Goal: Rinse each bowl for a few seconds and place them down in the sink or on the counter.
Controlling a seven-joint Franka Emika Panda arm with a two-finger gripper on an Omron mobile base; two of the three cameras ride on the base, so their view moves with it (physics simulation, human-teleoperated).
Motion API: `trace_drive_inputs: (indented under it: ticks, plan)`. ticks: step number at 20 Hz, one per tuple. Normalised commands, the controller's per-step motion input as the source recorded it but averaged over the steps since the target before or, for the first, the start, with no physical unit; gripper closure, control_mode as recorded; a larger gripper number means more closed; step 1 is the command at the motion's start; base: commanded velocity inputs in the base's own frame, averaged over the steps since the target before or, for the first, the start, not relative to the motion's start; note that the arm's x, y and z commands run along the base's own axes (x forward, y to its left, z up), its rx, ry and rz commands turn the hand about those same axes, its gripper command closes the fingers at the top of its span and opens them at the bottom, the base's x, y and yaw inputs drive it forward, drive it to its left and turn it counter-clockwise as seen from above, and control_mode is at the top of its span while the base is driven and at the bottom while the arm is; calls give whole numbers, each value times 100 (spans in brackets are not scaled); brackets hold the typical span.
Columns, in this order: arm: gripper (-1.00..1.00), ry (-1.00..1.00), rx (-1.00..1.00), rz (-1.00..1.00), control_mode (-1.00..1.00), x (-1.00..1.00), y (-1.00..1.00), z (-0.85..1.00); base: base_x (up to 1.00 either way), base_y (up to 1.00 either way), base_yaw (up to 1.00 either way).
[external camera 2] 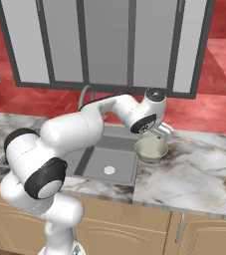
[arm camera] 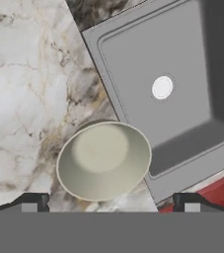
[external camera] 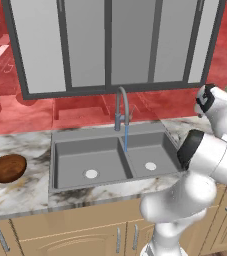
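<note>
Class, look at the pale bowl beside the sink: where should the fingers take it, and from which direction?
Probably grip the pale bowl by its thin rim, one finger inside and one outside, coming from above. It sits upright and open on the counter, and the open gripper hangs over it.

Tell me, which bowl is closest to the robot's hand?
The pale bowl, sitting on the counter right of the sink, just under the open gripper. The dark brown bowl sits far off, left of the sink.
</note>
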Motion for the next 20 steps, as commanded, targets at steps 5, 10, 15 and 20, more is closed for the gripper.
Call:
trace_drive_inputs:
  ticks: [5,10,15,20]
  plan:
    - [-100,-3,-7,-2,-100,-4,46,16,0,0,0]
    - [-100,2,-1,-3,-100,-10,40,17,0,0,0]
    - [-100,13,6,0,-100,-7,39,14,0,0,0]
    - [-100,14,7,0,-100,-11,35,19,0,0,0]
